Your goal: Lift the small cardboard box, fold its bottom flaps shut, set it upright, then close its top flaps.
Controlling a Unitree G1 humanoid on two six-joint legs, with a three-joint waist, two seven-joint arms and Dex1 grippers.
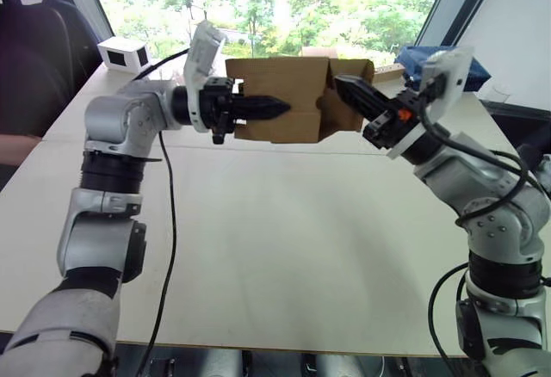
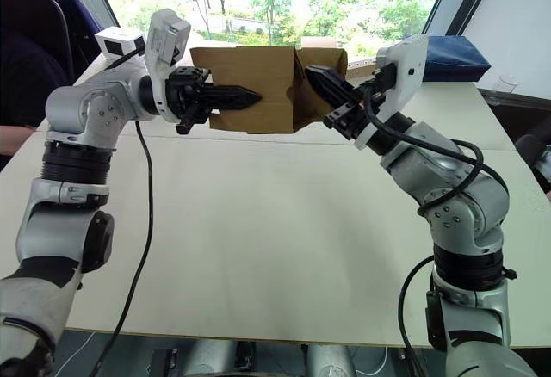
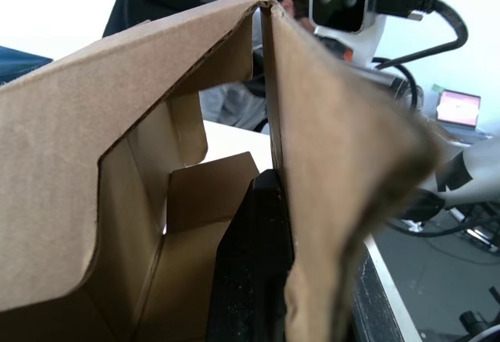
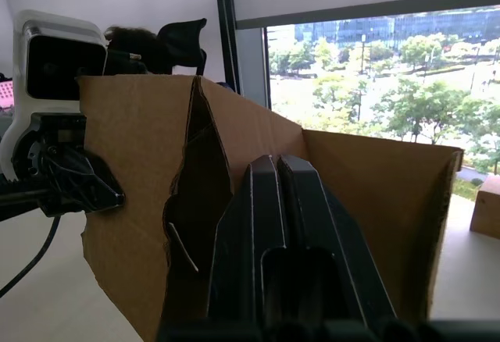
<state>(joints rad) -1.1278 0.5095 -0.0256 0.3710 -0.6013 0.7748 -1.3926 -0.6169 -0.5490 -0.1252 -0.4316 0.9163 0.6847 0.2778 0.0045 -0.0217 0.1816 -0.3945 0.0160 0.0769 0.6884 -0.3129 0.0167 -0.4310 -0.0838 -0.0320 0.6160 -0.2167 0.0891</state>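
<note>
I have the small cardboard box (image 1: 280,97) held up in the air between both arms, well above the white table (image 1: 284,248) and clear of its surface. From the head camera it sits level with the far edge of the table, in front of the window (image 1: 275,3).

My left gripper (image 1: 277,108) reaches in from the left side. Its black fingers lie together and point across the front face of the box. In the left wrist view, one dark finger (image 3: 254,264) sits inside the box with a cardboard wall (image 3: 344,201) pressed along its outer side, so I read it as clamped on that wall.

My right gripper (image 2: 314,77) comes in from the right, at the open end of the box. In the right wrist view its two fingers (image 4: 289,225) are pressed together with no gap between them, tips lying against the inner cardboard. I see no cardboard pinched between them.

The flaps (image 1: 331,110) at the right end stand loose and partly folded inward around the right gripper's tips.

On the far left corner of the table sits a white box with dark panels (image 1: 123,52). Another brown box (image 1: 318,52) shows just behind the held one. A blue object (image 2: 452,54) lies at the far right.
</note>
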